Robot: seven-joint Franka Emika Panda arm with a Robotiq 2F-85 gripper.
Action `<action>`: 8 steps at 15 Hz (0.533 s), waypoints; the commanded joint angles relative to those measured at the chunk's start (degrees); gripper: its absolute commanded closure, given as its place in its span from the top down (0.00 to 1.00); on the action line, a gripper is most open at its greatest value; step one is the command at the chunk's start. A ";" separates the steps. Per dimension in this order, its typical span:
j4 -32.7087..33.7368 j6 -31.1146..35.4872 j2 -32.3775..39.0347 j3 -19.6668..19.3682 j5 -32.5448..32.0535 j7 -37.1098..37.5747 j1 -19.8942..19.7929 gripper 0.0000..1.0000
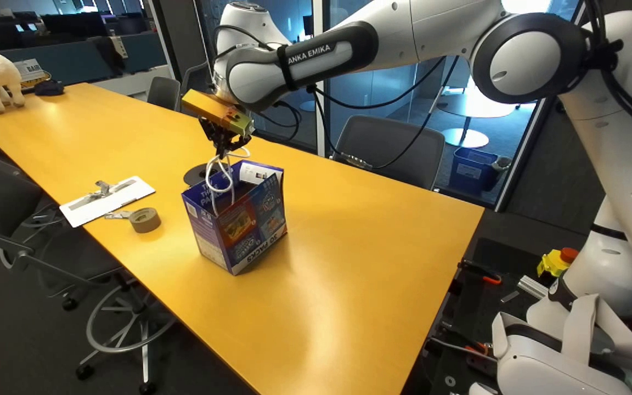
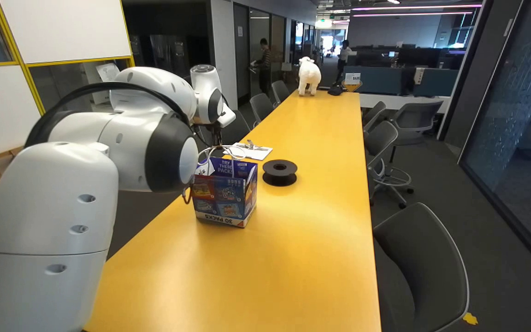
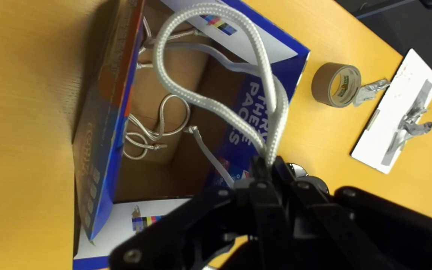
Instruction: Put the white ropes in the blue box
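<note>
The blue box [image 1: 205, 233] stands open-topped on the yellow table, its printed sides visible in both exterior views. My gripper [image 3: 270, 165] is above the box's rim in the wrist view, shut on a white rope [image 3: 159, 56]. That rope loops out from the fingertips over the opening, and parts of it hang into the box. Inside, another white rope [image 3: 189, 110] lies in loose curls on the cardboard bottom. Whether the two join anywhere I cannot tell. In an exterior view the gripper [image 1: 224, 152] points down just over the box's far edge.
A black spool [image 2: 280, 175] sits close beside the box. A tape roll [image 1: 145, 220] and a white board with silver tape [image 1: 88, 204] lie toward the table's edge. Chairs line the table, and a plush sheep [image 2: 309, 76] stands at its far end.
</note>
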 commanded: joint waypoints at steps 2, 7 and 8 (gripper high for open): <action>1.96 0.79 2.06 -3.84 5.98 -4.13 1.89 0.02; 3.64 0.97 5.04 -6.68 9.19 -1.60 2.39 0.02; 3.98 1.08 5.52 -7.14 9.43 -1.53 2.49 0.02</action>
